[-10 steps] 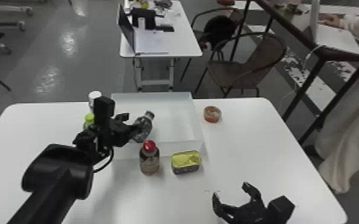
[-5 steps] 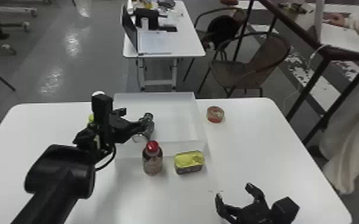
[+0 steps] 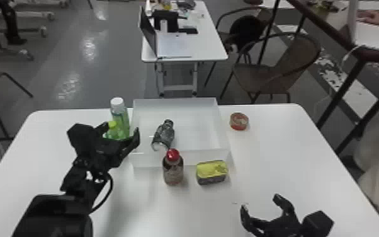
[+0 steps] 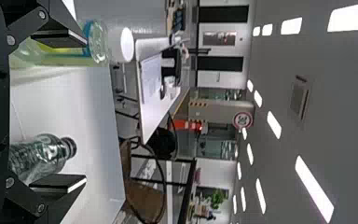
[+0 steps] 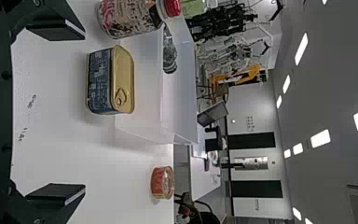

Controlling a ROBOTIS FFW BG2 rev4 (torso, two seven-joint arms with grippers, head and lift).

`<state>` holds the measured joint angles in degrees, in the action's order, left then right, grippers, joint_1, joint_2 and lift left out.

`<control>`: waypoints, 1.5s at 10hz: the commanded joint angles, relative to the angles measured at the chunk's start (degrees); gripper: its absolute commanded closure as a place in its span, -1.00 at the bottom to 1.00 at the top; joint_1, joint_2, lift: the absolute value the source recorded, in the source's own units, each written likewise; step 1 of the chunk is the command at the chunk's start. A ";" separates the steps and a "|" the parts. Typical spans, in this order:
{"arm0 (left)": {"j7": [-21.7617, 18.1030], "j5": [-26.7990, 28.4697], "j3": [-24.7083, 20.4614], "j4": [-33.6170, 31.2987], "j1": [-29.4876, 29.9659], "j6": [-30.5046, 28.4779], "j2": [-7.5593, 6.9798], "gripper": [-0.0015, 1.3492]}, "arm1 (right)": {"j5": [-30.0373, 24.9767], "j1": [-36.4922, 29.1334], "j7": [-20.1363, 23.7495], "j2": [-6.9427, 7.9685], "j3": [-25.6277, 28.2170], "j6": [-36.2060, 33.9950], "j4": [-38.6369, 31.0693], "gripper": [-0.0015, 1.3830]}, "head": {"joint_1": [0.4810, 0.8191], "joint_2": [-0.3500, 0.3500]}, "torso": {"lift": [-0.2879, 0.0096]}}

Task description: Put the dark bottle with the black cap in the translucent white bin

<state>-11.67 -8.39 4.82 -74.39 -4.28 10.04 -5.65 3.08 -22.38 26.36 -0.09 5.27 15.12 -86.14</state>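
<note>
While your dark bottle (image 3: 164,135) lies on its side in the white bin (image 3: 148,159), its cap points away from you and slightly right, the long axis slanting from near the front wall. Your left gripper (image 3: 122,129), fingers apart, reaches forward at the bin's left edge. Your right gripper (image 3: 260,202) sits open at the near right.

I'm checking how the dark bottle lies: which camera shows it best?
The head view: it has the dark bottle nearly whole, on its side in the bin, cap away from the robot. The left wrist view shows it closer, but the left gripper hides its base; the right wrist view shows it small, partly hidden.
</note>
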 commanded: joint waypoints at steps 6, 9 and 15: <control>13.52 -2.24 -4.38 -14.91 27.92 15.00 0.46 -0.61 | -0.97 -2.93 -2.37 0.14 1.14 -0.35 -3.86 -0.80 | 0.27 0.25 | 0.71; 17.03 -1.10 -4.21 -16.58 34.25 15.62 2.84 -0.61 | -0.70 -5.65 -4.48 0.14 1.14 -0.35 -6.15 -0.80 | 0.27 0.27 | 0.71; 17.47 -1.71 -2.36 -17.37 36.00 15.27 1.08 -0.61 | -2.02 -6.88 -5.27 0.14 1.14 -0.35 -8.08 -0.80 | 0.27 0.21 | 0.71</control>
<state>5.80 -10.09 2.33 -91.73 31.85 25.40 -4.30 1.09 -29.30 21.09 -0.09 6.42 14.76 -94.11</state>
